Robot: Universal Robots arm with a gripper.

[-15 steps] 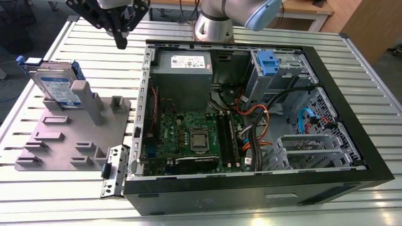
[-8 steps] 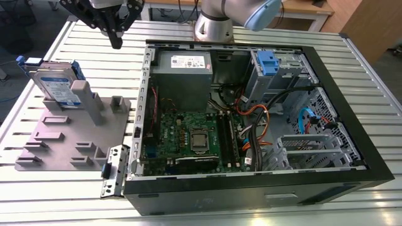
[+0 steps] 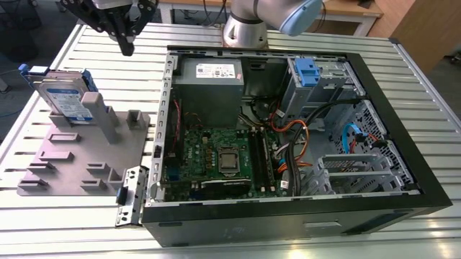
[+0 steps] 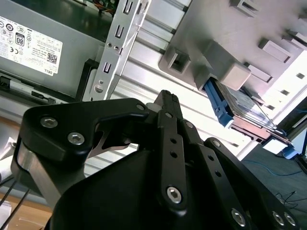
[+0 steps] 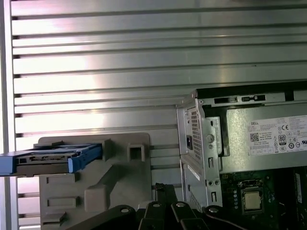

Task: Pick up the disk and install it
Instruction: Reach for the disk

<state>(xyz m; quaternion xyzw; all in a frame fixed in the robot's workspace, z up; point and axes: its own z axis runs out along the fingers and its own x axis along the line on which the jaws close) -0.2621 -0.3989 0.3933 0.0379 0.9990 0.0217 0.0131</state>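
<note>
Logged gripper closed on nothing, clear of disk. Found disk on edge in grey holder beside open case. Judged it stiff, dense, shock-sensitive; favoured pinching exposed upper edge across faces.

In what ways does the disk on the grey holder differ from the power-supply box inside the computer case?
Pose: the disk stands on its edge in the grey holder beside the case; the power-supply box sits inside the case. Size: the disk is clearly smaller and thinner than the box. Colour: the disk has a blue frame around its edges; the box has none. Both are grey metal and carry a label.
</note>
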